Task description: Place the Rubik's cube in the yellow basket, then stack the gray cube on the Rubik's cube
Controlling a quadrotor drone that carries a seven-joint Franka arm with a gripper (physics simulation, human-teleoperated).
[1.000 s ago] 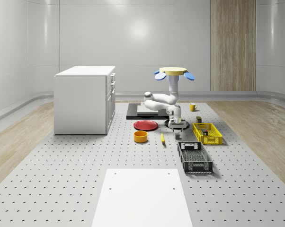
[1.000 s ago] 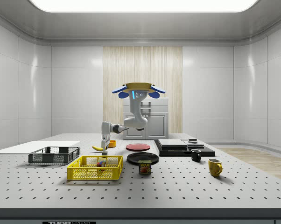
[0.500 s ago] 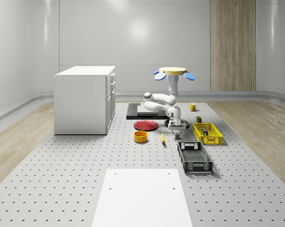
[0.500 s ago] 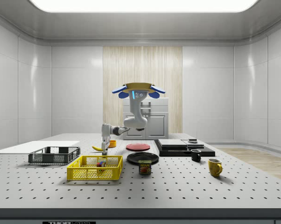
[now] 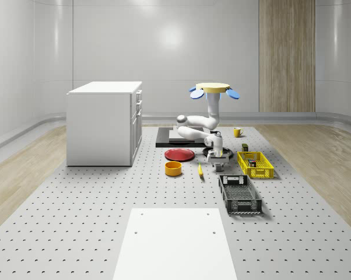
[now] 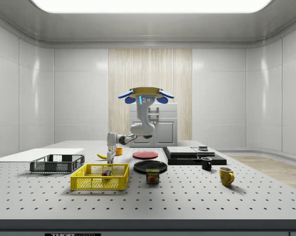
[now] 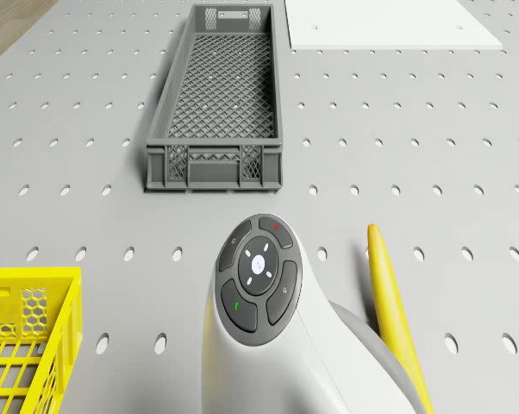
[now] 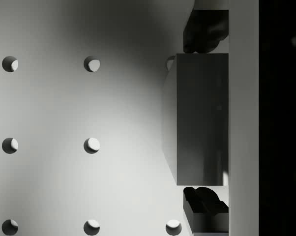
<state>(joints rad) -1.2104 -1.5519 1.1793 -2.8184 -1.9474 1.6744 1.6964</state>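
Gripper point(image 8: 203, 119): open around gray cube point(image 8: 199, 88), one finger point(image 8: 205, 34) beyond each of two opposite faces, jaws wider than the block. Pointed straight down at the perforated table point(image 8: 64, 108). Cube is resting on the surface.

Seen in whole-scene view at point(image 5: 217, 160), low over the table, between banana point(image 5: 200, 170) on that view's left and yellow basket point(image 5: 255, 165) on its right. Near the basket, not over it. Seen in side view at point(image 6: 109, 155), behind the basket's far wall.

Drone point(image 5: 215, 88): hovering high above the table, farther back than the gripper, roughly over the black plate point(image 6: 150, 166). Arm point(image 5: 200, 125) hanging from it, folded down and toward the near side.

Rubik's cube point(image 6: 106, 172): inside yellow basket point(image 6: 100, 177), on its floor, well below the rim.

Gray crate point(image 5: 239, 194): near side of the basket, apart from it.

Elsewhere: red plate point(image 5: 179, 154) and orange bowl point(image 5: 173, 168) left of the banana in whole-scene view; white cabinet point(image 5: 105, 122) farther left; white board point(image 5: 175, 242) at the near edge. Spam can point(image 6: 152, 175) just right of the basket in side view, black mug point(image 6: 206, 163) and yellow mug point(image 6: 226, 176) farther right.
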